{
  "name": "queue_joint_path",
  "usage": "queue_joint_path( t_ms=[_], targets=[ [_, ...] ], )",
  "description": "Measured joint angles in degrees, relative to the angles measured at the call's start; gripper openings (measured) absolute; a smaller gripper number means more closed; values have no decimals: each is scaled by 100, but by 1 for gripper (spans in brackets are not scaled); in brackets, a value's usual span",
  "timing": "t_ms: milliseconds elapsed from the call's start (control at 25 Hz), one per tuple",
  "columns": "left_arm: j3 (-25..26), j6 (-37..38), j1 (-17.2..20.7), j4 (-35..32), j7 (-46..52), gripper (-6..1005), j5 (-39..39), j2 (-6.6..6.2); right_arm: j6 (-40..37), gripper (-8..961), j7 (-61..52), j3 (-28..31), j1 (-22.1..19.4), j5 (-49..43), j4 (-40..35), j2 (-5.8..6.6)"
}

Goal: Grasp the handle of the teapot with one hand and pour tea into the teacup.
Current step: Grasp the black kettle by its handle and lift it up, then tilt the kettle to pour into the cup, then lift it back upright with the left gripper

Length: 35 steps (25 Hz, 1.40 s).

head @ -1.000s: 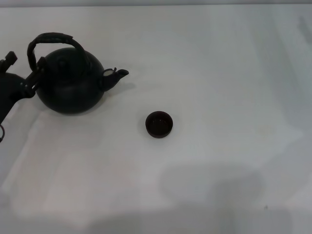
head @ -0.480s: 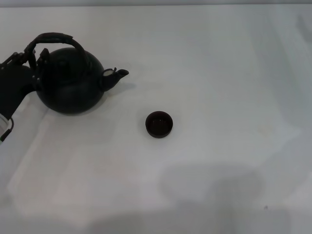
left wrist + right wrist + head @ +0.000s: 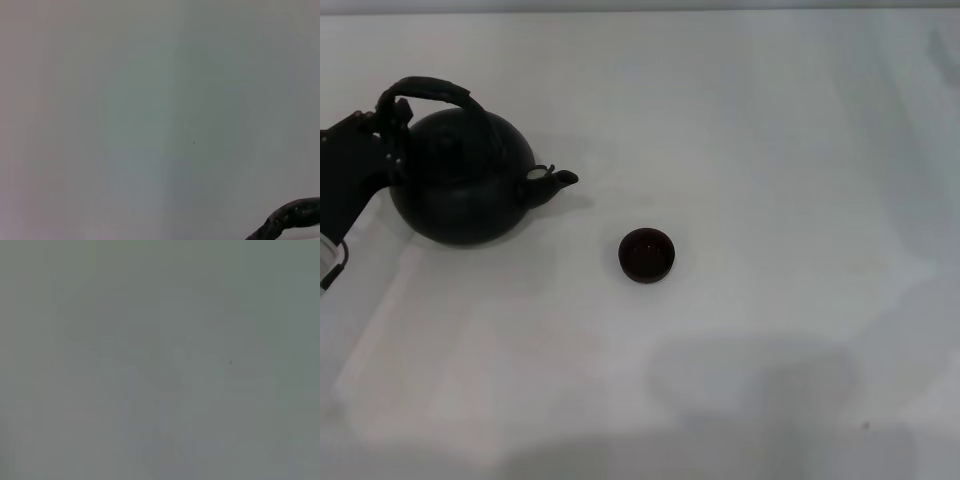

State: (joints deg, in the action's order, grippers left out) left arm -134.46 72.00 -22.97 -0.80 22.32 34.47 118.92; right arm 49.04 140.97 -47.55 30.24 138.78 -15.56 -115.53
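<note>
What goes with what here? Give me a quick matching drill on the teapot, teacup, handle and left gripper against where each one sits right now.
Things:
1. teapot
2. teacup
3. handle
4. left gripper

Places:
A. alone near the table's middle
B. arched over the pot's lid
C. at the handle's left base, by the picture's left edge
D. on the robot's left, spout aimed toward the cup

Pairs: 1-D, 2-A, 3-B, 4-C

Black, boxy left gripper (image 3: pixel 382 125) with small pale screws and a thin looping cable.
</note>
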Motion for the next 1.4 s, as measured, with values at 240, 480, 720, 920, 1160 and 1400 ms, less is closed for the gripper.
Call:
queue_joint_path(
  t_ms=[240,480,720,920,1160,1400],
  targets=[
    [-1,59,14,-123,0,102,-2,-5,-10,845,15,1,-1,0,0,11],
    [-1,225,-112,-179,-55,103,-2,-37,-11,845,-7,0,-40,1,0,13],
    [-43,514,-269,-217,-989,103,-178,-33,1,845,-7,0,-54,1,0,2],
    [-49,555,-319,-305,-1440,103,-527,-37,27,845,-12,0,-54,1,47,6],
    [-53,558,-329,-376,-1633,103,-755,-38,34,845,-15,0,-78,10,51,0],
    [-54,561,-389,-371,-1796,103,-914,-49,56,845,-16,0,-80,16,58,-8]
  ],
)
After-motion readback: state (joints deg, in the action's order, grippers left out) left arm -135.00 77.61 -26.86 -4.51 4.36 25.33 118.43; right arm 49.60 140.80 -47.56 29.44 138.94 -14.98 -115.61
